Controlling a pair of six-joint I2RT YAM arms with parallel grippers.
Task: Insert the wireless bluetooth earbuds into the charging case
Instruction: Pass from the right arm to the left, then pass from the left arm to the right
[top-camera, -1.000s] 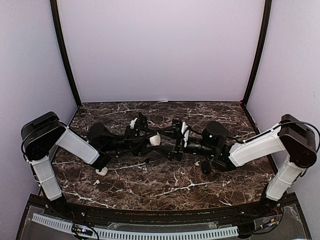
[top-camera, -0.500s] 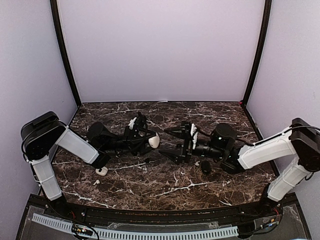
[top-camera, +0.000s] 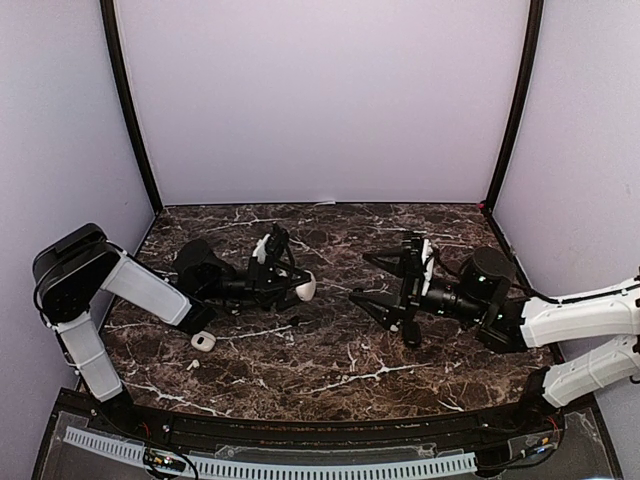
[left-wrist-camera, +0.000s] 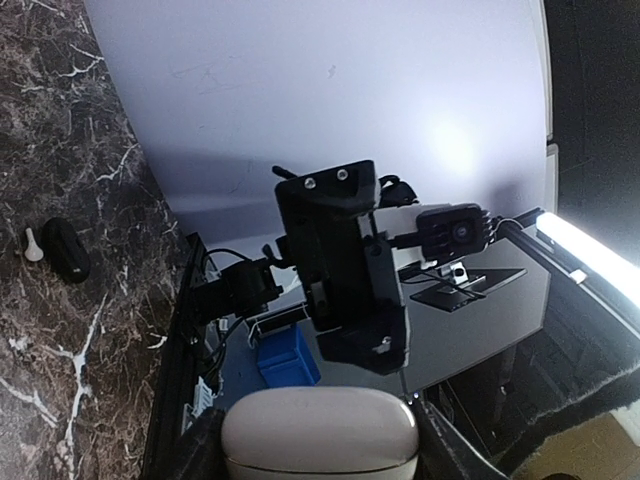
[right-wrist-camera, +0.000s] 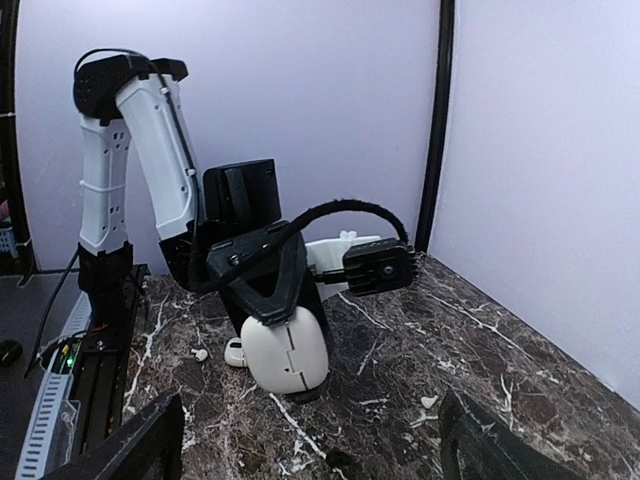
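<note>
On the marble table (top-camera: 330, 380), I see a white stemmed earbud (left-wrist-camera: 33, 245) beside an oval black case (left-wrist-camera: 65, 250), well apart from left end effector (top-camera: 298, 286) clamping a smooth white case (right-wrist-camera: 285, 355), right end effector (top-camera: 360, 275) spread empty.

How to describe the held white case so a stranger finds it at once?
Over the dark marble table, follow the left arm to the left gripper. It grips a white pebble-shaped case, the only one in the air; the black oblong case lies on the marble.
</note>
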